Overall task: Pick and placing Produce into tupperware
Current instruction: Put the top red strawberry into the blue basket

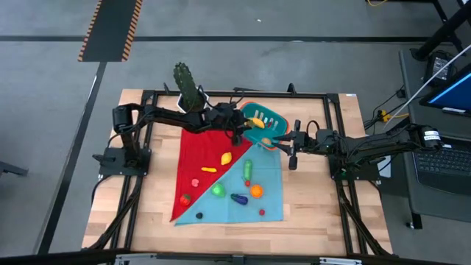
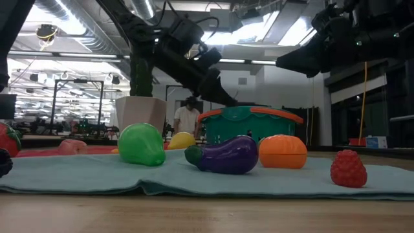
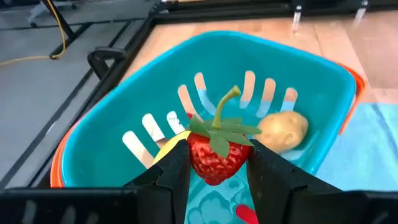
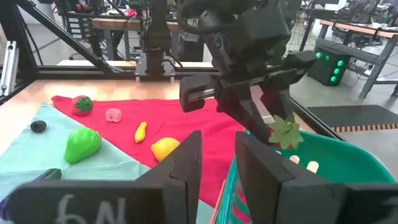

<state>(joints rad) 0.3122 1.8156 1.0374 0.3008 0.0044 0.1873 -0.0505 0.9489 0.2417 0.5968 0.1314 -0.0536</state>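
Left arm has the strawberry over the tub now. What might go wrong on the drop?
The left gripper pinches the strawberry by its sides above the tupperware; released here, it may bounce off the potato inside. The right gripper hovers open beside the tub, so the arms risk contact when retreating.

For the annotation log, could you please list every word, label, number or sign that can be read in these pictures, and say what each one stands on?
"6N", or something close to it: pale marks on the dark body of the right gripper, in the right wrist view; blurred, so the reading is uncertain.
Laptop screen at the high view's right edge: too small to read.
Nothing readable on the tupperware, the strawberry held by the left gripper, or the cloths.
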